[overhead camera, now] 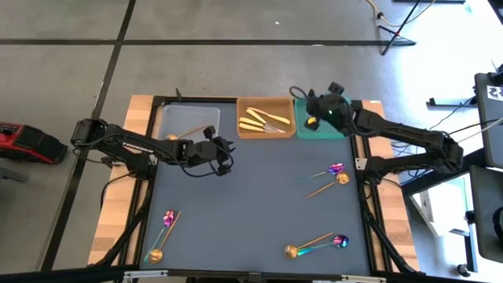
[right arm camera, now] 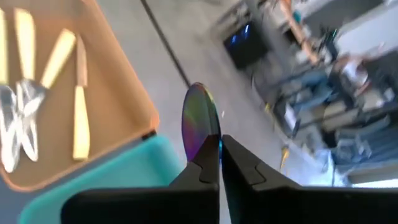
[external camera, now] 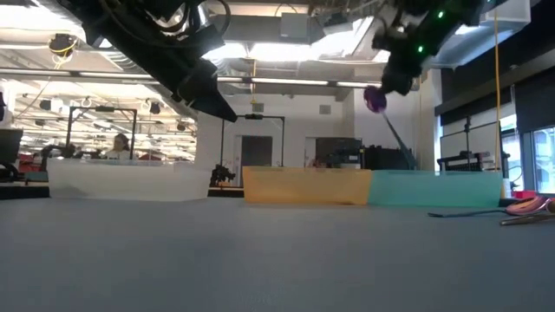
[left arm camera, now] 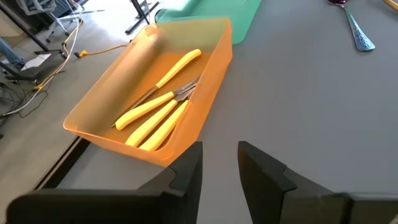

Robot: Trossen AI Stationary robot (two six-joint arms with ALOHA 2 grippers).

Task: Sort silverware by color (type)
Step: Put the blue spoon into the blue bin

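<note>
My right gripper (overhead camera: 316, 110) hangs over the teal tray (overhead camera: 334, 130) at the far edge, shut on an iridescent purple-teal spoon (right arm camera: 200, 121); its purple bowl (external camera: 375, 98) also shows in the low view. My left gripper (overhead camera: 225, 159) (left arm camera: 219, 165) stands open with nothing in it, above the mat just short of the orange tray (left arm camera: 205, 118), which holds several pale yellow knives (left arm camera: 163, 102). A copper spoon (overhead camera: 189, 131) lies in the clear tray (overhead camera: 177, 116). Copper and iridescent spoons lie in pairs on the mat at the right (overhead camera: 334, 174), near right (overhead camera: 318, 245) and near left (overhead camera: 163, 234). My right gripper pinches the spoon between its two fingers just below the bowl (right arm camera: 210, 154). The bowl sticks out past the fingertips, and the handle hangs down below the fingers. The fingers come in from the table's right, slanting down. The spoon is lifted clear, high above the teal tray.
The three trays stand side by side along the far edge: clear (external camera: 130, 180), orange (external camera: 305, 185), teal (external camera: 434, 187). The dark mat's middle (overhead camera: 251, 204) is bare. Wooden table borders run along both sides. A person sits far back in the room (external camera: 117, 147).
</note>
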